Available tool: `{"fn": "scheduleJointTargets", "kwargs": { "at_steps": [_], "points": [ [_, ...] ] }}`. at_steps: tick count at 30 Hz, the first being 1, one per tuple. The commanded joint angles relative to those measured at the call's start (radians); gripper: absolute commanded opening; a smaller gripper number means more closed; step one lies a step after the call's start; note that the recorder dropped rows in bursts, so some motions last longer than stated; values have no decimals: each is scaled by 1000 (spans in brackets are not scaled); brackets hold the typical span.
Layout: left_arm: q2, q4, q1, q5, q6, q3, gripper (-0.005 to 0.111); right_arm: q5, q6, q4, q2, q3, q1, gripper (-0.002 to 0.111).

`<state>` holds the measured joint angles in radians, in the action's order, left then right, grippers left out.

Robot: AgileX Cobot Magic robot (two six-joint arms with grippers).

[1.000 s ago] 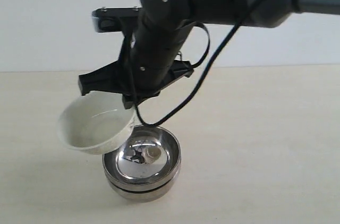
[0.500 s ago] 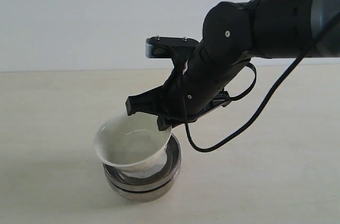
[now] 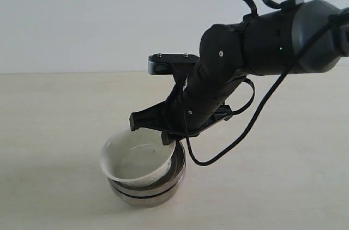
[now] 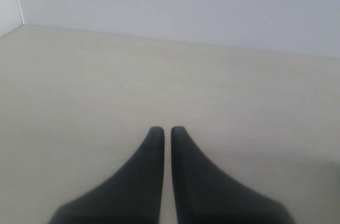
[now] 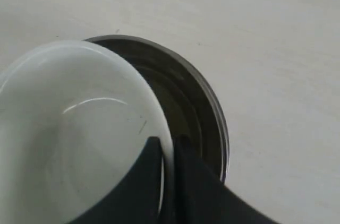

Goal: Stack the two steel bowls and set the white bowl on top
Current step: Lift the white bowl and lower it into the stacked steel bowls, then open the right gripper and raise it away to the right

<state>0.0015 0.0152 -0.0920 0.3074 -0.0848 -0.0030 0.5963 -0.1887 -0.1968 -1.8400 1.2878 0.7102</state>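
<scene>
Placement of the white bowl [image 3: 136, 156] is the step in hand. The right jaws pinch its rim, one inside the wall and one outside. The bowl hangs tilted over the two steel bowls [image 3: 148, 191], which already sit nested on the bench [image 3: 283, 186] just below the jaws. It is off-centre: the lip farthest from the jaws overhangs the steel rim [image 5: 204, 102], while the pinched lip lies inside it. Whether the white base already touches steel cannot be told.

To do this well, I judge the bowl should be drawn back toward the jaws' side until the rims look concentric. It should then be levelled and lowered until it seats. The outer jaw sits in the narrow gap between the white wall and the steel, so spread only slightly and rise straight up, or the bowl may be dragged askew.

The left jaws are pressed almost together on nothing, with only bare bench ahead of them.
</scene>
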Motion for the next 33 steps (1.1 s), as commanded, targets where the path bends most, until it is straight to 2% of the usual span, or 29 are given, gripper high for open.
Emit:
{"fn": "scheduleJointTargets", "kwargs": {
  "at_steps": [1,8,10,13,14,19,23,25,28,30,33],
  "points": [
    [-1,-2,-3,0,-3,3,4,-36,6,-5,-18,0,-4,0],
    [-1,-2,-3,0,-3,3,4,-44,-14,-2,-29,0,-4,1],
    [-1,-2,-3,0,-3,3,4,-39,-14,-2,-29,0,-4,13],
    [-1,-2,-3,0,-3,3,4,-37,-7,-2,-27,0,-4,55],
    [-1,-2,-3,0,-3,3,4,-31,4,-2,-22,0,-4,57],
    [-1,-2,-3,0,-3,3,4,33,2,78,55,2,-4,50],
    [-1,-2,-3,0,-3,3,4,76,-14,145,166,2,-4,50],
    [-1,-2,-3,0,-3,3,4,115,-89,229,236,2,-4,49],
    [-1,-2,-3,0,-3,3,4,171,-203,392,330,-23,-4,22],
    [-1,-2,-3,0,-3,3,4,117,-220,437,381,-81,-4,2],
    [-1,-2,-3,0,-3,3,4,-30,-255,459,466,-203,-4,0]
  ]
}}
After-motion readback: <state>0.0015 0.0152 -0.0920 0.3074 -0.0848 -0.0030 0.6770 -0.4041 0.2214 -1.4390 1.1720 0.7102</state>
